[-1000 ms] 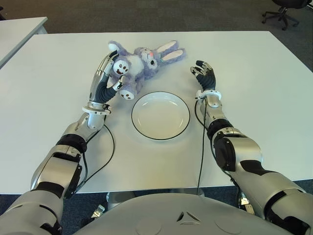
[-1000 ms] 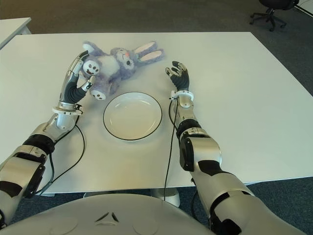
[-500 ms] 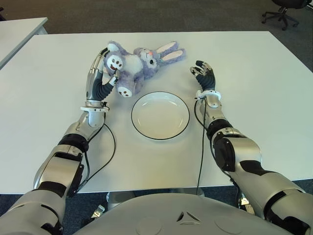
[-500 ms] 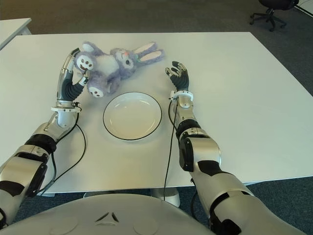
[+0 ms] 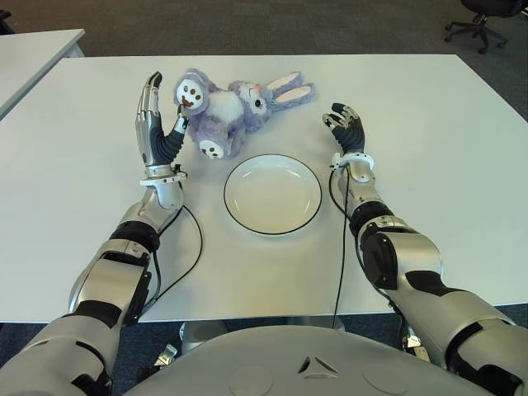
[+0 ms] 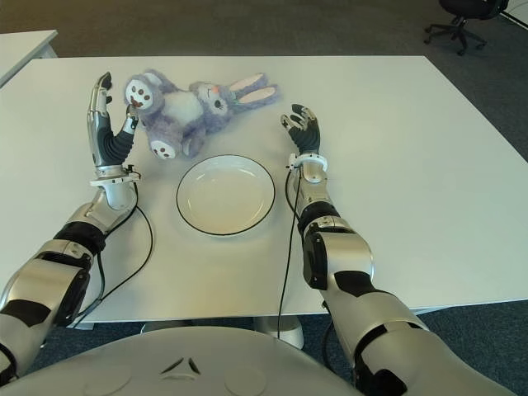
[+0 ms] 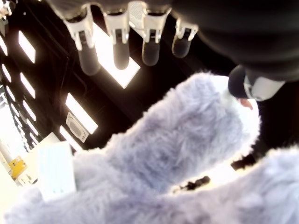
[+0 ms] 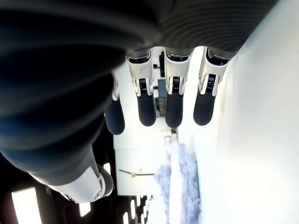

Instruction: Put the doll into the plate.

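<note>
The doll (image 5: 229,109), a purple plush bunny, lies on the white table (image 5: 429,132) just behind the plate (image 5: 247,216), ears pointing right and one white-soled foot (image 5: 190,91) raised. My left hand (image 5: 159,124) stands upright at the doll's left side, fingers (image 7: 117,44) straight and spread, thumb (image 7: 254,86) close against the raised foot's fur (image 7: 196,135). It grips nothing. The white, black-rimmed plate holds nothing. My right hand (image 5: 343,125) shows to the right of the plate and the doll, fingers (image 8: 173,100) relaxed, with nothing in it.
Black cables (image 5: 195,241) run from both wrists across the table toward its front edge. A second white table (image 5: 33,49) stands at the far left, and an office chair (image 5: 487,12) on the carpet at the far right.
My left hand has uncurled from the doll's leg and swung left to stand upright. The doll has settled slightly left with its foot still up. The right hand has not moved.
</note>
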{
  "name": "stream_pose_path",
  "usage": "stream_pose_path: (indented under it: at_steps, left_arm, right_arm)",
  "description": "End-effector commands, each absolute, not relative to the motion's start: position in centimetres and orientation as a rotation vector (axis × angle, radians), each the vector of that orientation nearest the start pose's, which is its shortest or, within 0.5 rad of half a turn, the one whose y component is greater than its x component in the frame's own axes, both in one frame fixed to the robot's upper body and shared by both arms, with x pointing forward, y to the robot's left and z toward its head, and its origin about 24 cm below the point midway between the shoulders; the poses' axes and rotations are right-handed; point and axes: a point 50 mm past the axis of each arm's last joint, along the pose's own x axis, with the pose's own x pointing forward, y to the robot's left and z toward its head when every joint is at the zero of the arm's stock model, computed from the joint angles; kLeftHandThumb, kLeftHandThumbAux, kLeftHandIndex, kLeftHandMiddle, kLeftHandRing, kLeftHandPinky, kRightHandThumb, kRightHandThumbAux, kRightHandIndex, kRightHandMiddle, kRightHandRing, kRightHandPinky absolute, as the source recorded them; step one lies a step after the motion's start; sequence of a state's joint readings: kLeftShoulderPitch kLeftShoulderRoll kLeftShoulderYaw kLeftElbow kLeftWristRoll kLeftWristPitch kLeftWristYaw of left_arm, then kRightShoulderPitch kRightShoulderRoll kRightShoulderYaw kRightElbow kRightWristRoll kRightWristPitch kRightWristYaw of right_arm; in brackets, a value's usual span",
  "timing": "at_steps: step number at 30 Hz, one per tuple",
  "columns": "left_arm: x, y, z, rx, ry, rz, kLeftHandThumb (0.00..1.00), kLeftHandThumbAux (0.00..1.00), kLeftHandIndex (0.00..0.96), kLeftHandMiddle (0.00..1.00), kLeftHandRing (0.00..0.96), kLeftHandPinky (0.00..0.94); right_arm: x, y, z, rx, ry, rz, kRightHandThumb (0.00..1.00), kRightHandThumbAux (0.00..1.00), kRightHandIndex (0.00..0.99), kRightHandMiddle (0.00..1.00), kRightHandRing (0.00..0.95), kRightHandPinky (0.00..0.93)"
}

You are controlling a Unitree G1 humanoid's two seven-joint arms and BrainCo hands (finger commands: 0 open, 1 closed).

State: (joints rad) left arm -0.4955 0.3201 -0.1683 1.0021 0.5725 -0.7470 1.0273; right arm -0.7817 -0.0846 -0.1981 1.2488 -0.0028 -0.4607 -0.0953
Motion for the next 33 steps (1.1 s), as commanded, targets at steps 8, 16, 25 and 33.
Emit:
stream_pose_path:
  at_steps: [8,16,25,33]
  left_arm:
    - [26.4,17.9,-2.0,0.701,-0.316,0.377,0.541,0.252,0.015,0.097,0.107,0.143]
    - [26.8,18.2,-1.7,0.725,-0.334,0.377,0.546,0.247,0.021,0.094,0.134,0.21]
    - [27.1,18.3,-1.2,0.78,-0.383,0.36,0.55,0.247,0.037,0.092,0.135,0.216]
    - [27.2,18.1,-0.9,0.824,-0.436,0.338,0.554,0.234,0.032,0.068,0.097,0.165]
  right_arm:
    - [34.2,-15.3,-0.2,0.014,0.201,-0.102,0.482,0.752,0.219,0.183,0.172,0.221]
    - [34.2,-15.2,-0.1,0.021,0.2,-0.099,0.475,0.745,0.211,0.182,0.17,0.212]
    - [34.2,-15.1,-0.1,0.033,0.199,-0.098,0.487,0.749,0.21,0.181,0.174,0.226]
    - [34.2,-15.0,-0.1,0.033,0.198,-0.099,0.448,0.75,0.209,0.178,0.173,0.222]
